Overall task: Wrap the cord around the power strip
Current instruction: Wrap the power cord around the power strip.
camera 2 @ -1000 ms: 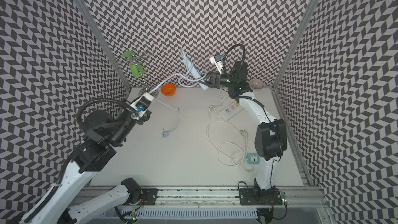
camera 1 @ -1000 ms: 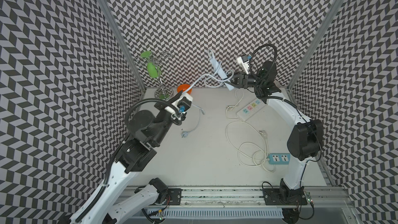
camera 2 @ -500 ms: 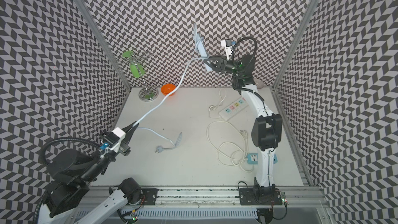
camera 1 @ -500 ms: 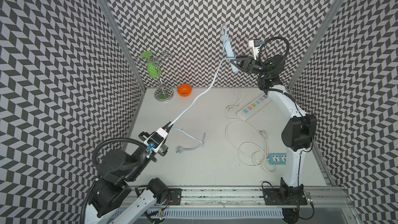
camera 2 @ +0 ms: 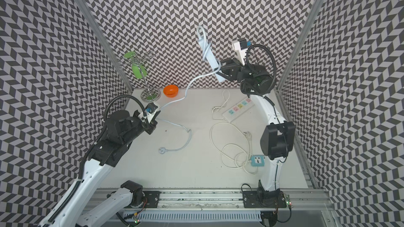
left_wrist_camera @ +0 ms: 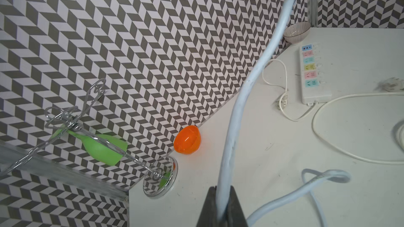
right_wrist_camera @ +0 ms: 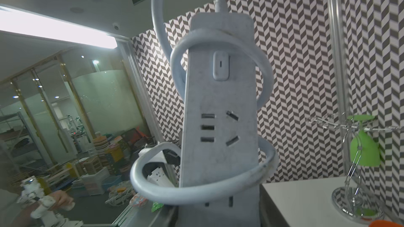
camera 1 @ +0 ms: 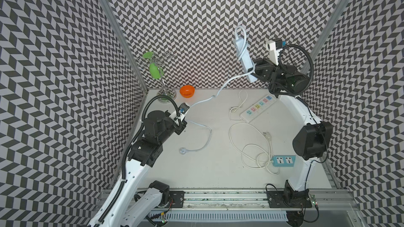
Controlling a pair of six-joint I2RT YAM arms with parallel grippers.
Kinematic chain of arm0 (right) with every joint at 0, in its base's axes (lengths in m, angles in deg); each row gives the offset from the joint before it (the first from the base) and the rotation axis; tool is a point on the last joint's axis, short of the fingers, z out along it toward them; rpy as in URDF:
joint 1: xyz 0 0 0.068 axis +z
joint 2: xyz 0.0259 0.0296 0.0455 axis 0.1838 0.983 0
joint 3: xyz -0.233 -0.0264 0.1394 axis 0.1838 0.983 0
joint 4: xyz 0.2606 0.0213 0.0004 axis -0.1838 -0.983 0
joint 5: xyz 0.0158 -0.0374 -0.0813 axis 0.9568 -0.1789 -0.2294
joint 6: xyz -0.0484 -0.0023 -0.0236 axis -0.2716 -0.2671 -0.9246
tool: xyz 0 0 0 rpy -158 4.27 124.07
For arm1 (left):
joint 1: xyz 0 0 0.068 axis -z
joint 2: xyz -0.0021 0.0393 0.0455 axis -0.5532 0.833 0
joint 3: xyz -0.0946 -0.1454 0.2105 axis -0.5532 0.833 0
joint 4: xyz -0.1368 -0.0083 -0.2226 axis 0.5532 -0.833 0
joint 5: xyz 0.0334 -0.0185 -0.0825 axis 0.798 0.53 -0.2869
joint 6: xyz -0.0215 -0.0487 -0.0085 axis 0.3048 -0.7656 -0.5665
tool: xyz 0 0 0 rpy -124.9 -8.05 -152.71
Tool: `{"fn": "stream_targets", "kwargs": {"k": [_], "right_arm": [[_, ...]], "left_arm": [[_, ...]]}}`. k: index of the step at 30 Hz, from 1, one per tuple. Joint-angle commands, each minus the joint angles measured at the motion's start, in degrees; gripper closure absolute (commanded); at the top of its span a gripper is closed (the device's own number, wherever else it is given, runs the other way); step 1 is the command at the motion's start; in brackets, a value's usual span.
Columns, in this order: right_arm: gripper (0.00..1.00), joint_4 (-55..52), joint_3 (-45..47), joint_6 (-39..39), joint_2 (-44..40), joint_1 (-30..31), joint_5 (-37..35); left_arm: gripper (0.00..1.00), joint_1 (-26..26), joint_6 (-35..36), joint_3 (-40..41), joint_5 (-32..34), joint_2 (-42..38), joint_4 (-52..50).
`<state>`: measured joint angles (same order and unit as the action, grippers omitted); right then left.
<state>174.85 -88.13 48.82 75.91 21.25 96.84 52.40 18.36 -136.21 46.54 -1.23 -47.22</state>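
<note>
My right gripper (camera 1: 254, 73) (camera 2: 219, 72) is shut on the lower end of the power strip (camera 1: 243, 51) (camera 2: 211, 56) and holds it high, nearly upright, before the back wall. The pale blue cord (right_wrist_camera: 196, 191) circles the power strip (right_wrist_camera: 218, 127) in two loose loops. From there the cord (camera 1: 220, 87) sags to my left gripper (camera 1: 187, 108) (camera 2: 157, 112), well above the table at the back left. In the left wrist view that gripper (left_wrist_camera: 222, 206) is shut on the cord (left_wrist_camera: 231, 140). The rest lies on the table, ending in the round plug (camera 1: 182, 150).
A wide white strip with pastel sockets (camera 1: 258, 108) lies at the back right, a teal strip (camera 1: 283, 160) at the front right, with thin white cords (camera 1: 251, 140) looped between them. An orange bowl (camera 1: 187, 91) and a wire stand with a green cup (camera 1: 156, 70) stand at the back left.
My left gripper swung to the front left, pulling the cord taut, and has come back to the back left, so the cord sags. My right gripper raised the strip from low to nearly upright.
</note>
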Motion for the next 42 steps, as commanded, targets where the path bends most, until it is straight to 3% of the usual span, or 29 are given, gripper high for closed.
{"fn": "stream_targets", "kwargs": {"k": [1,6,11,18,24,29,37,42], "right_arm": [[1.00,22.61,3.03,1.85,-7.44,2.21,5.76],[1.00,19.52,2.20,-0.22,-9.60,5.34,11.29],[1.00,18.83,-0.20,-0.02,-9.95,8.41,15.11],[1.00,10.51,6.03,-7.39,-12.96,12.56,18.03],[1.00,-0.15,11.70,-17.13,-15.06,15.36,18.05],[1.00,-1.66,12.10,-17.84,-12.48,16.98,18.09],[1.00,-7.39,10.20,-21.10,-5.17,18.76,18.03],[1.00,-6.24,9.02,-18.87,0.65,19.44,18.01]], "left_arm": [[1.00,-2.40,0.35,-6.95,-5.81,6.52,3.04],[1.00,-6.72,-1.41,-17.48,-15.20,17.98,-1.43],[1.00,-10.55,-3.14,-21.34,-28.93,25.97,-4.02],[1.00,-14.07,-7.87,-32.23,-33.07,38.68,-6.96],[1.00,-14.59,-9.60,-50.64,-19.55,51.61,-13.52],[1.00,-14.60,-13.50,-60.61,-13.27,55.20,-10.43],[1.00,-14.22,-13.57,-59.68,-5.22,49.56,-1.50],[1.00,-12.07,-6.32,-58.61,0.48,46.32,-0.28]]}}
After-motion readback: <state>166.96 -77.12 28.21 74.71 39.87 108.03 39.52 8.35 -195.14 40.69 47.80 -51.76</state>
